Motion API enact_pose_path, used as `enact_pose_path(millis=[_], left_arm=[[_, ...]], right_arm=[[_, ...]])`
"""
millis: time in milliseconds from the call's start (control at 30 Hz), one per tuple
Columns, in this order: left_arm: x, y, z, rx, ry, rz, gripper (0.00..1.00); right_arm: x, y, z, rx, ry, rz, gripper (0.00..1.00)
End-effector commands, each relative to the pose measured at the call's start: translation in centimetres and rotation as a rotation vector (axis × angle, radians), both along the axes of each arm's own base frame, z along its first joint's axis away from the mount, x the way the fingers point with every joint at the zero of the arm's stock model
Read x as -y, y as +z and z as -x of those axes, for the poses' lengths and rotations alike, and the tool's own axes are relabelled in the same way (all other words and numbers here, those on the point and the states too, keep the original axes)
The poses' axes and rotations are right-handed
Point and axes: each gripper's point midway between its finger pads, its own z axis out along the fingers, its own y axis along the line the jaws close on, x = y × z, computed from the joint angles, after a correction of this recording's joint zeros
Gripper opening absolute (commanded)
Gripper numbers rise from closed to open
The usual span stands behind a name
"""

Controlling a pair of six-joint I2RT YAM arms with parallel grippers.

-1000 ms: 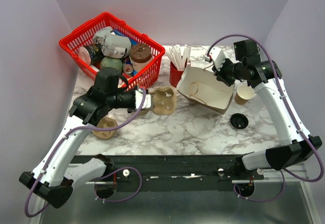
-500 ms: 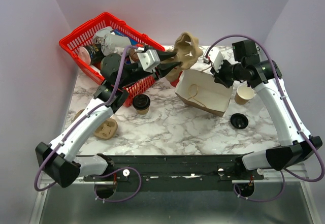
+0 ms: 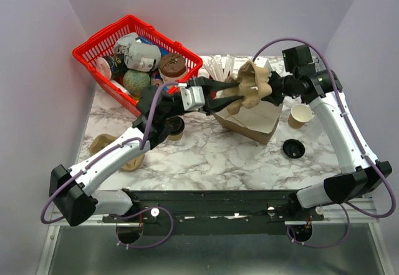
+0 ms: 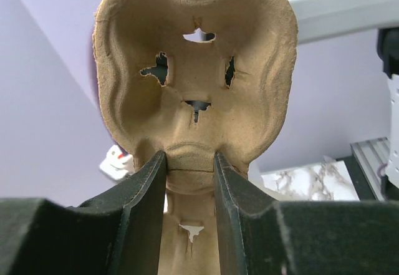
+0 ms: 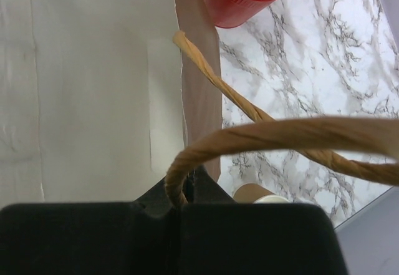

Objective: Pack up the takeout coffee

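Brown pulp carrier [image 3: 252, 86]: hanging on edge in the air, over the mouth of the paper bag [image 3: 254, 123]; in the left wrist view its cup holes are facing the camera.
Left hand [image 4: 190, 163]: pinching the carrier's narrow middle, one dark finger [image 4: 146, 194] pressing on each side of the pulp.
Right hand [image 5: 184, 194]: pressing its fingers together on the bag's twisted paper handle [image 5: 280, 131], just beside the bag's upper edge.
Paper bag: standing upright on the marble surface [image 3: 218, 156], its pale inside showing in the right wrist view.
Takeout coffee [image 3: 176, 126]: standing upright on the surface just in front of the red basket [image 3: 93, 53], partly hidden under the left arm and well apart from the bag.
Red straw cup [image 5: 240, 0]: standing just behind the bag.
Lidless tan cup [image 3: 300, 115]: sitting upright to the right of the bag.
Loose black lid [image 3: 293, 148]: lying flat on the surface, near the tan cup.
Second pulp carrier [image 3: 103, 144]: lying on the surface under the left arm.
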Motion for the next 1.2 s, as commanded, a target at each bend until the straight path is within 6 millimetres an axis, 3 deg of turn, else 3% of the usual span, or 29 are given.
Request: enact_pose_path(millis=[0, 200, 433, 733, 1000, 1167], left_arm=[[-0.4, 0.8, 2.6, 0.162, -0.025, 0.03, 0.0], [0.9, -0.3, 3.6, 0.276, -0.072, -0.029, 0.0], [4.3, -3.8, 2.6, 0.367, -0.094, -0.129, 0.0], [6.0, -5.9, 2.5, 0.407, -0.126, -0.198, 0.0], [7.2, -4.9, 4.6, 0.439, -0.203, -0.175, 0.0], [7.7, -5.6, 4.7, 0.399, -0.222, -0.2, 0.0]], right_arm=[[-0.7, 1.0, 0.4, 0.0, 0.019, -0.029, 0.01], [-1.1, 1.4, 0.5, 0.001, 0.047, -0.042, 0.01], [-1.0, 1.2, 0.1, 0.013, 0.058, -0.02, 0.0], [-0.9, 1.2, 1.3, 0.007, 0.083, -0.024, 0.01], [-0.9, 0.5, 1.6, -0.006, 0.08, -0.029, 0.01], [-1.0, 0.8, 1.5, 0.007, 0.066, -0.045, 0.01]])
